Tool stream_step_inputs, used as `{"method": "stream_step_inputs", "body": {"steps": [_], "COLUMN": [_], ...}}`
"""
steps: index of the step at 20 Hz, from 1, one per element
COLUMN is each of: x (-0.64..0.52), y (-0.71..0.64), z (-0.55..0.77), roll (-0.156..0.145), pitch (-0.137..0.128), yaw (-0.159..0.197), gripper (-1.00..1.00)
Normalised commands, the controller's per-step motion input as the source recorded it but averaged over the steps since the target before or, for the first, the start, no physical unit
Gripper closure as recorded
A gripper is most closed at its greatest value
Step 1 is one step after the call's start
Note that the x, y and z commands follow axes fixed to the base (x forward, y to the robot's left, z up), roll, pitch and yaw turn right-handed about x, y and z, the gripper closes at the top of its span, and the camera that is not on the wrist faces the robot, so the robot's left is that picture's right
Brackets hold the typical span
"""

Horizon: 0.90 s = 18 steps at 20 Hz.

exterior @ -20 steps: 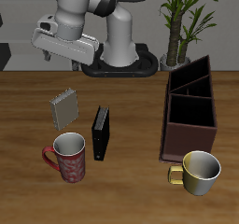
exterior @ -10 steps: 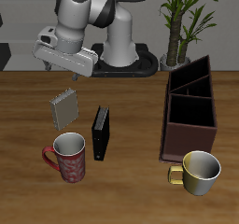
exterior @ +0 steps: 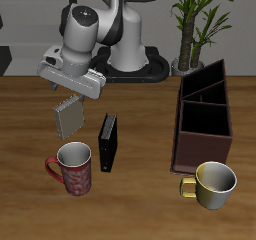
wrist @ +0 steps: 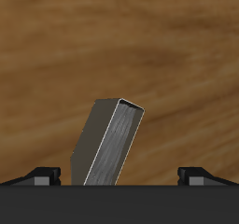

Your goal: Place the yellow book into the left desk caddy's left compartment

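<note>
Wrist view: tool (wrist: 119, 175) spread wide above yellow book (wrist: 110, 144), empty, book upright on table (exterior: 150, 199) behind red mug (exterior: 74, 167); best lowered straight, fingers straddling broad covers, before closing, well apart from left desk caddy (exterior: 203, 124).

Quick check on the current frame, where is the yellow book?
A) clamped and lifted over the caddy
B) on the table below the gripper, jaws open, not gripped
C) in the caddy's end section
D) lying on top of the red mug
B: the yellow book stands on the table behind the red mug, under the gripper; the wrist view shows both jaws spread wide of it, and the left desk caddy is far off.
</note>
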Motion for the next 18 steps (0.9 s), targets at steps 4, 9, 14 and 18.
{"method": "stream_step_inputs", "body": {"steps": [4, 9, 14, 18], "x": [0.13, 0.05, -0.03, -0.04], "y": [0.04, -0.11, -0.06, 0.10], "z": [-0.35, -0.51, -0.24, 0.08], "roll": [0.023, -0.024, 0.009, 0.013], "pitch": [0.031, 0.052, 0.019, -0.018], "yaw": [-0.003, -0.008, -0.044, -0.013], "gripper": [-1.00, -1.00, 1.00, 1.00]}}
